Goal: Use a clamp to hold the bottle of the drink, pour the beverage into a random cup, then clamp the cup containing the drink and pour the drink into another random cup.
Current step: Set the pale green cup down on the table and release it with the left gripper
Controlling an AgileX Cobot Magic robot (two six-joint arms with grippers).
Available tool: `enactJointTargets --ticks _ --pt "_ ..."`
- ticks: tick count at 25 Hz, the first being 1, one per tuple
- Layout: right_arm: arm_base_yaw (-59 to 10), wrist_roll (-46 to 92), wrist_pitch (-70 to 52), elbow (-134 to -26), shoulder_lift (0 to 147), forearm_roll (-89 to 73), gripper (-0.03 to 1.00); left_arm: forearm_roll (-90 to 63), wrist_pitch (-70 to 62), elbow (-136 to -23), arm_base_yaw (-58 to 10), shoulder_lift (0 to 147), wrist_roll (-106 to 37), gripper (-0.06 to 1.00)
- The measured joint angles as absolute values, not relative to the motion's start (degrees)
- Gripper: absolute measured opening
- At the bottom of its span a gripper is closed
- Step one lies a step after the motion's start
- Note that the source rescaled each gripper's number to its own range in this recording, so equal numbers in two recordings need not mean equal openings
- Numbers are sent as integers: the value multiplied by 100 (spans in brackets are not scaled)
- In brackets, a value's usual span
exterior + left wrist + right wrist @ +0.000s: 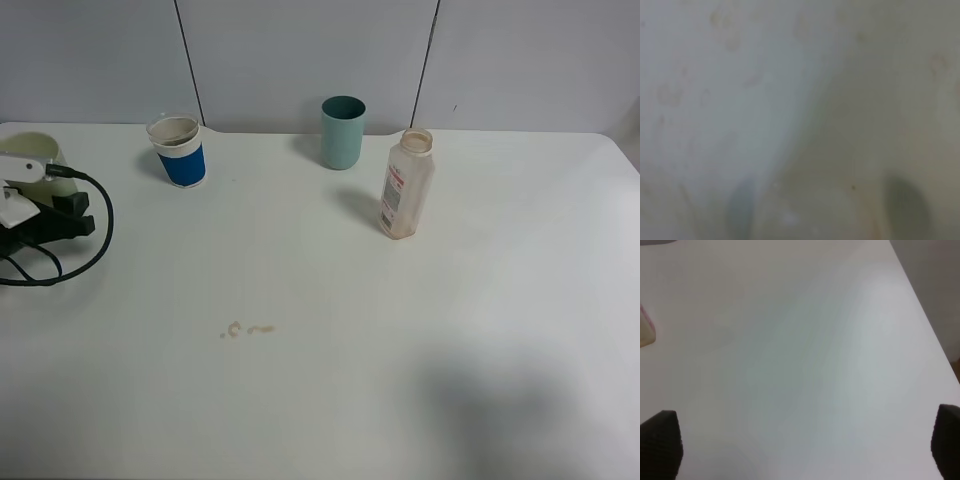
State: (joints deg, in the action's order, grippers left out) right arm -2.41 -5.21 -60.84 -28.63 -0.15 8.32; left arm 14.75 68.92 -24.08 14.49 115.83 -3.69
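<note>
Bottle [406, 184] stands uncapped, upright, right of the teal cup [343, 132]; blue cup [179, 150] well left. Right gripper [805, 440] spread wide, empty; left gripper's state unclear. Risk: tall bottle tipping under an off-centre grasp.

High view looks down on table [330, 350]; right wrist shares it; left wrist pressed close, blurred.

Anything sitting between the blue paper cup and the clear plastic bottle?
Only the teal cup, set further back, between blue paper cup and clear plastic bottle, in exterior high view.
</note>
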Motion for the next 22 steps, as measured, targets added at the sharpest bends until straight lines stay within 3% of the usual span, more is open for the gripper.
enactJointTargets --ticks 22 --pt "-241 -521 -6084 -2863 -15 832 100 1913 6897 -3471 1449 12038 -193 0"
